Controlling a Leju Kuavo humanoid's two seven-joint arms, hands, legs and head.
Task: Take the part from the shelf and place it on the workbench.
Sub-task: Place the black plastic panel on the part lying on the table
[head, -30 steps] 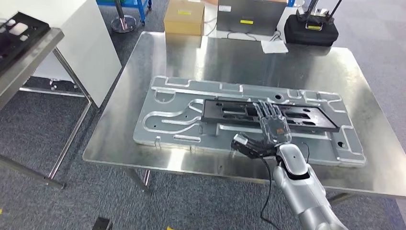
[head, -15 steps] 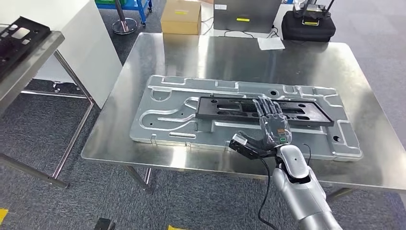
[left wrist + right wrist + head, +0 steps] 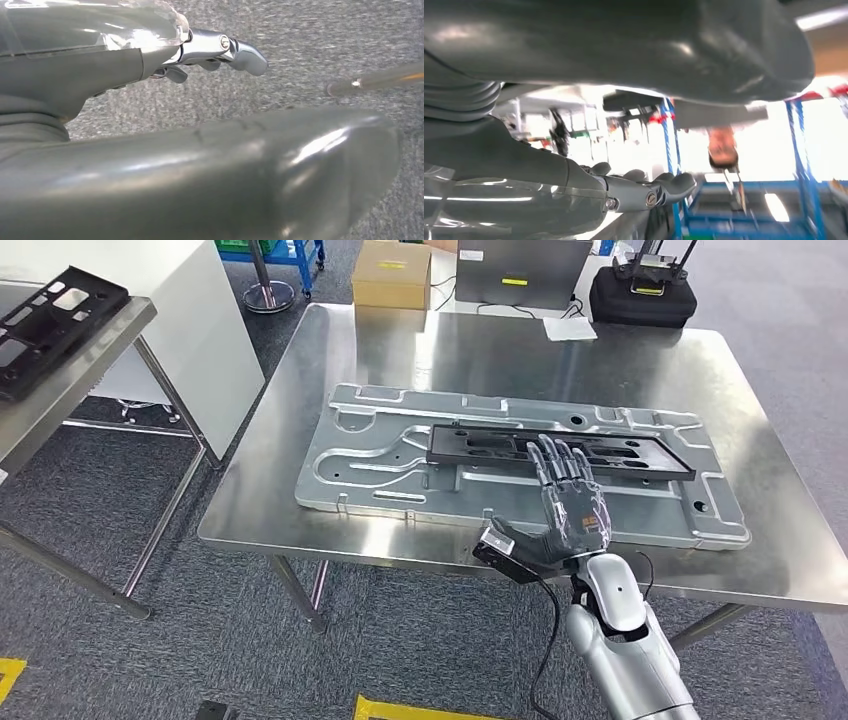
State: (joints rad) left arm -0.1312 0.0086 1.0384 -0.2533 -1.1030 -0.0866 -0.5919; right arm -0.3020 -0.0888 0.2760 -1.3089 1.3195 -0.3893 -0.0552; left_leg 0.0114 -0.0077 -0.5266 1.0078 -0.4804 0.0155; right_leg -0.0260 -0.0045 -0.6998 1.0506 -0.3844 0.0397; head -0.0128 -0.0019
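Near the tabletop [image 3: 300, 530] front edge, the right robot hand [image 3: 572, 508] hovers spread and empty; the black part [image 3: 480, 443] lies crosswise just beyond its fingertips.

We see a steel workbench [image 3: 300, 420] standing on grey carpet [image 3: 120, 640]. A large silver plate [image 3: 380, 455] lies flat on it, long side across the bench, and a black part [image 3: 470, 445] lies on the plate's far half. At the bench's far edge we see a sheet of paper [image 3: 570, 328], just beside a black case [image 3: 642, 295] whose footing we cannot tell. To the left stands a second metal table [image 3: 95, 365], well apart from the bench, with a black tray [image 3: 50, 325] on its top.
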